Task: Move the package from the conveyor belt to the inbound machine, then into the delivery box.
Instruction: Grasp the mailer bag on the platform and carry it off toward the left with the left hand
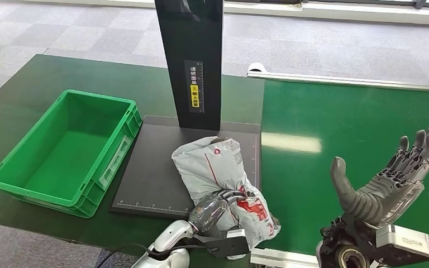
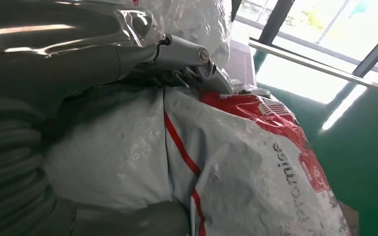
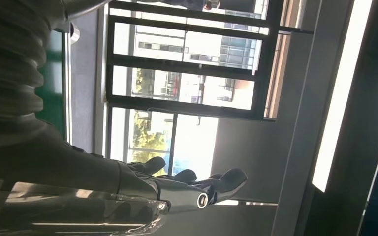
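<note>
On the green bench, the grey package lies on the black scanner plate. The left hand seems to grip it; the right hand is spread, holding nothing. Next it must go into the green box.

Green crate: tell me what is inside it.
The green crate shows bare green floor and walls, no package. Its near wall hides the strip of floor just behind it. The package lies on the black platform beside it.
</note>
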